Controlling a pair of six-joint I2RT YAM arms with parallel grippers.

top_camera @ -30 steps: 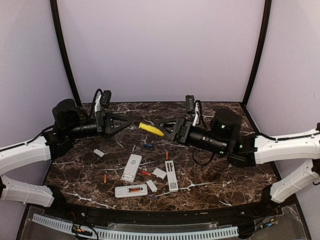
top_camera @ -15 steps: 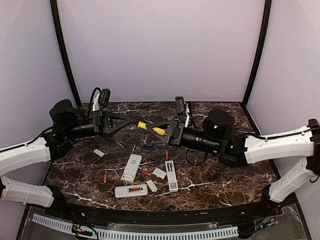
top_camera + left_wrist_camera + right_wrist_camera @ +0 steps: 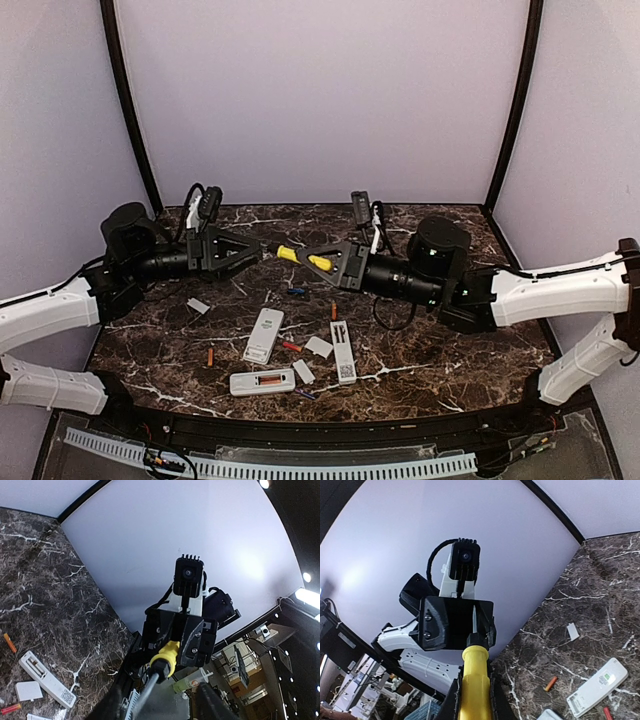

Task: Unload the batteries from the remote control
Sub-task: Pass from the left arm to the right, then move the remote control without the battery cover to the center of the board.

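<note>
**Batteries and tool handover, seen from above.** Loose batteries (image 3: 334,311) lie on the counter (image 3: 450,360) between its centre and its near edge. Among them are a blue cell (image 3: 296,292) and a red cell (image 3: 291,346). One seated orange cell (image 3: 270,381) occupies the open bay of the remote control (image 3: 240,384) closest to the near edge, so unloading is judged incomplete. Two other remotes (image 3: 264,335) and detached white covers (image 3: 319,347) lie just beside it.

Above the far half of the counter, a yellow-handled screwdriver (image 3: 300,257) hangs in the air between the two arms. A second ago the right gripper (image 3: 325,262) stood wide apart. It is now clamped on the yellow handle. The left gripper (image 3: 260,250), which was closed on the shaft, now has its fingers (image 3: 114,702) parted, with the shaft passing between them.

This marks a handover of the tool from left to right. The right arm can probably use it to lever out the seated cell, while the left arm is free to steady the remote.
</note>
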